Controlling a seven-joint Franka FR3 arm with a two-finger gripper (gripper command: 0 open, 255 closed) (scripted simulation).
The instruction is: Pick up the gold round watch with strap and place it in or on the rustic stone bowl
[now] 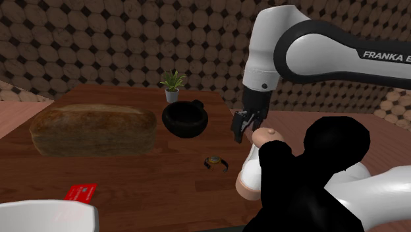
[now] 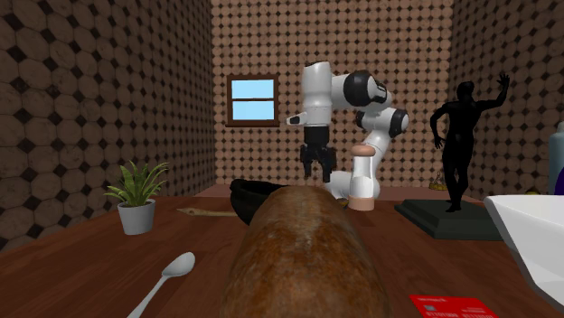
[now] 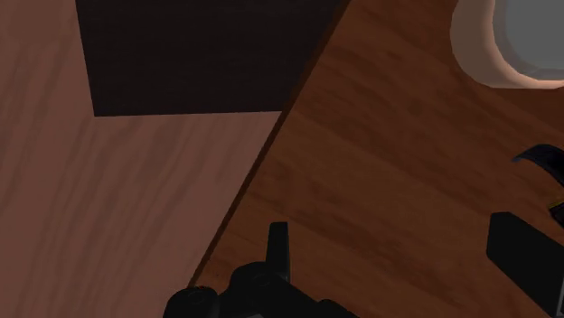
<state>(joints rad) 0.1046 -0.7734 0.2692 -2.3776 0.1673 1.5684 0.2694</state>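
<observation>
The watch (image 1: 214,161), a small gold face on a dark strap, lies flat on the wooden table (image 1: 132,178), in front of the bowl. The dark round bowl (image 1: 186,119) stands further back by the loaf, and its rim (image 2: 246,191) peeks out behind the bread. My gripper (image 1: 242,128) hangs open in the air, above the watch and toward the shoulder view's right, holding nothing. It hangs over the table's far side (image 2: 316,163) in the second exterior view. In the wrist view its fingers (image 3: 278,251) stand wide apart over the table's edge.
A big brown bread loaf (image 1: 95,129) fills the table's left. A potted plant (image 1: 172,86) stands behind the bowl. A white-and-peach bottle (image 1: 253,165) and a black statue (image 2: 461,144) stand near the gripper. A red card (image 1: 81,192), a spoon (image 2: 167,275) and a white basin (image 1: 46,217) lie nearer.
</observation>
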